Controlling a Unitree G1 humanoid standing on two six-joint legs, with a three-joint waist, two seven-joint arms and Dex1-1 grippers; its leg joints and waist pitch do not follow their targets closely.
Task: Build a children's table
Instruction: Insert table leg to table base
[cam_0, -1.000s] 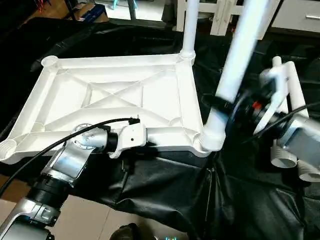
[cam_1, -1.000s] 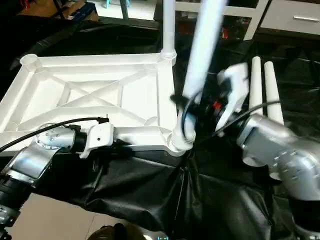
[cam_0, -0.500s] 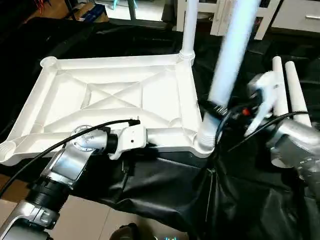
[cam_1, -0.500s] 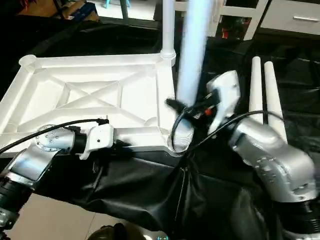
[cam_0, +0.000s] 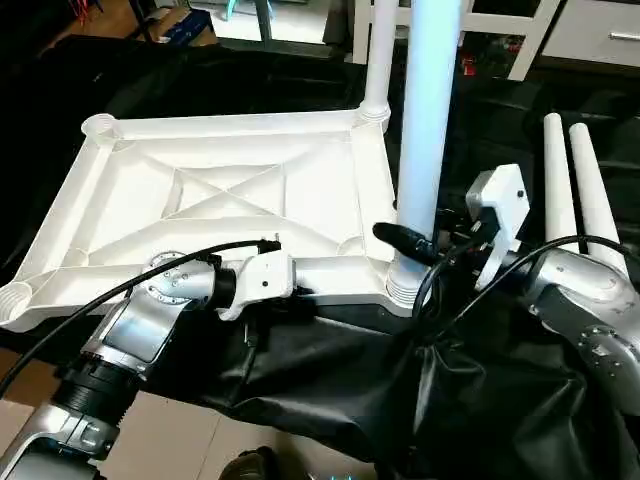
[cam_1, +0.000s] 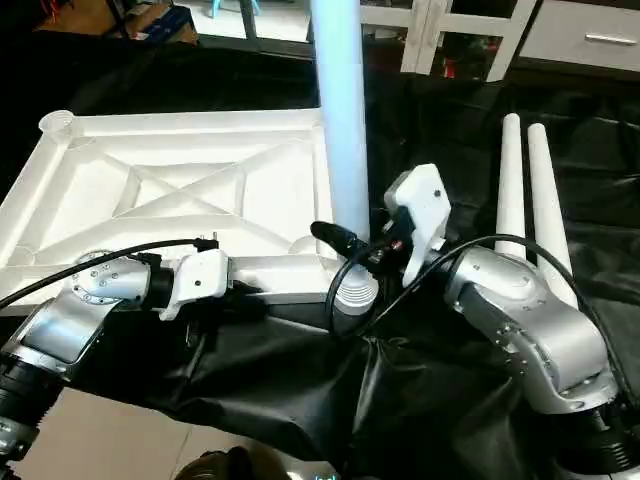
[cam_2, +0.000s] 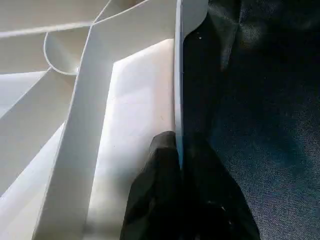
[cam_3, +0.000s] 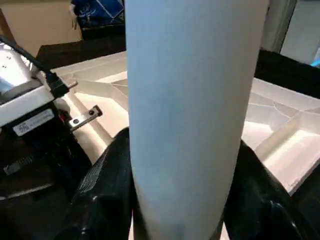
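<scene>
The children's table (cam_0: 230, 190) lies ribs-up on the black table; I've swung the leg (cam_0: 425, 130) from tilted to upright in the near right socket. My right gripper (cam_1: 385, 245) jaws clasp it, left gripper (cam_2: 177, 190) pinches the near rim, so next I'd press it home

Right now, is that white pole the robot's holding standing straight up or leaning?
Upright. The leg rises straight from the tabletop's near corner socket, with the right gripper closed around it low down.

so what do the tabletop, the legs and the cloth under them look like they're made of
Tabletop: looks like moulded white plastic, semi-gloss, going by its thin cast ribs and rounded sockets.
Upright leg and spare legs: smooth white tube, probably plastic, with a soft sheen.
Cloth: black, slightly shiny sheet that folds and creases; fabric or thin plastic, hard to tell.
</scene>
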